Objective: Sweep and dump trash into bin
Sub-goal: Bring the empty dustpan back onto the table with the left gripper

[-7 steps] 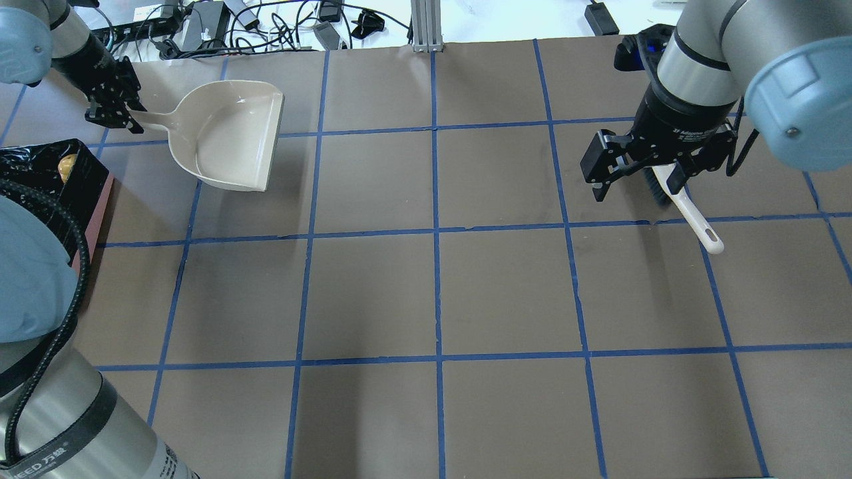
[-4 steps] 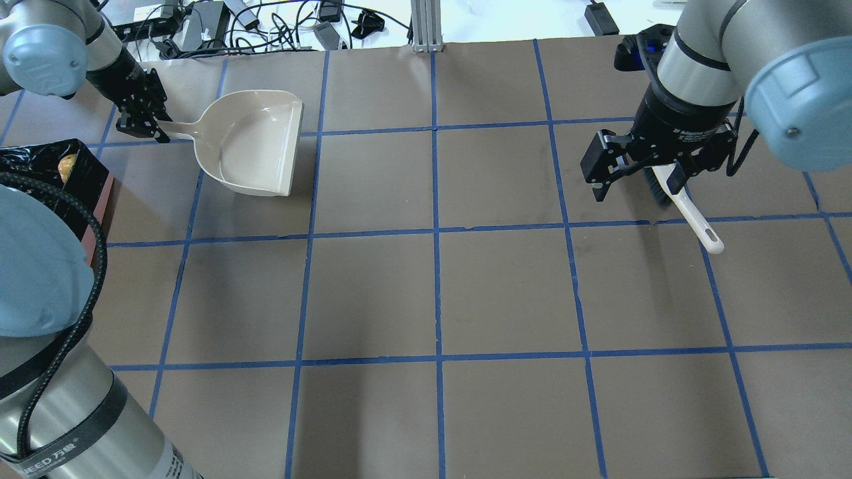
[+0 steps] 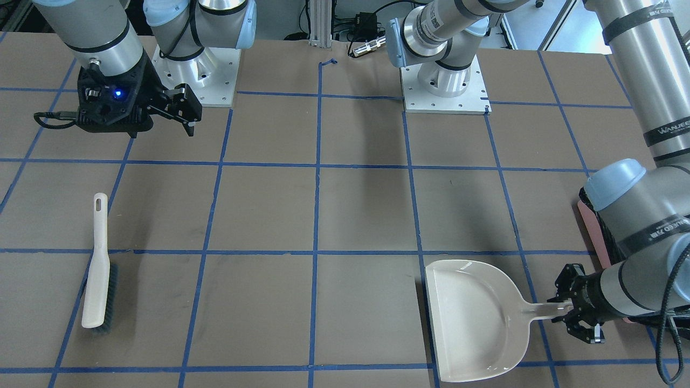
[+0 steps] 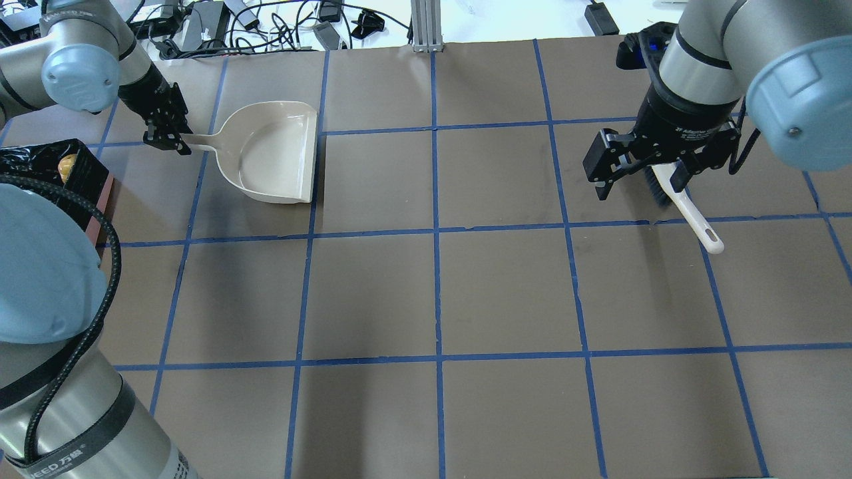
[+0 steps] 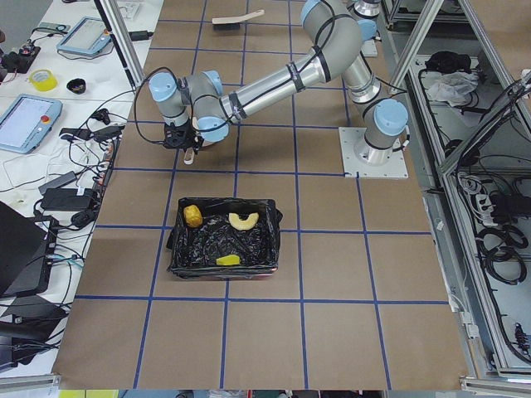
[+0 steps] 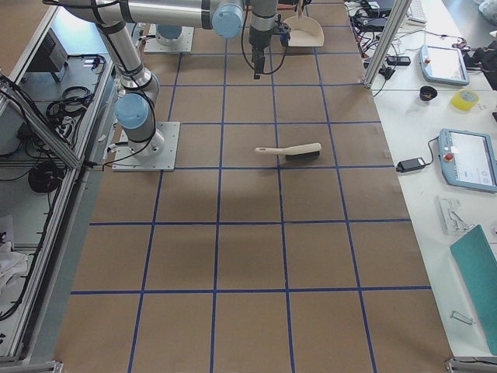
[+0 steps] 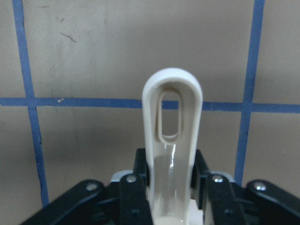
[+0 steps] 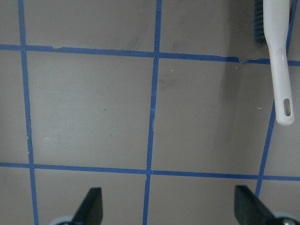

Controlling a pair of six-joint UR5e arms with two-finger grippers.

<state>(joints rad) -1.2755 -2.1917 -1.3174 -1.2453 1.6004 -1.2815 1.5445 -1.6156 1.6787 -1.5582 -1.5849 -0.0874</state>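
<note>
At the table's end on the robot's left, the pink bin lined with a crinkled black plastic bag (image 5: 249,247) holds all three pieces of trash: a glossy amber-yellow oval lump (image 5: 192,215), a curved tan-orange croissant-like piece (image 5: 242,220) and a bright yellow wedge (image 5: 228,260). The dumping looks done, so the step in hand is, I judge, parking the tool.

Just beyond the bin, the left pincer (image 4: 178,138) is clenched on the long handle (image 7: 171,140) of the beige plastic dustpan (image 4: 276,156). Its scoop is empty and level. I cannot tell whether its underside touches the brown, blue-gridded table (image 4: 439,293) or hangs just above it.

To finish well, the arm should bring the pan down flat until the table carries it. Only then should the jaws part, and the pincer should draw back along the handle's line so the fingers neither drag nor tip it.

Farthest off, the right pincer (image 4: 640,188) hangs released, jaws wide, above the beige brush with dark bristles (image 3: 97,269). The brush lies on the table, apart from the pincer, and need not be touched.
</note>
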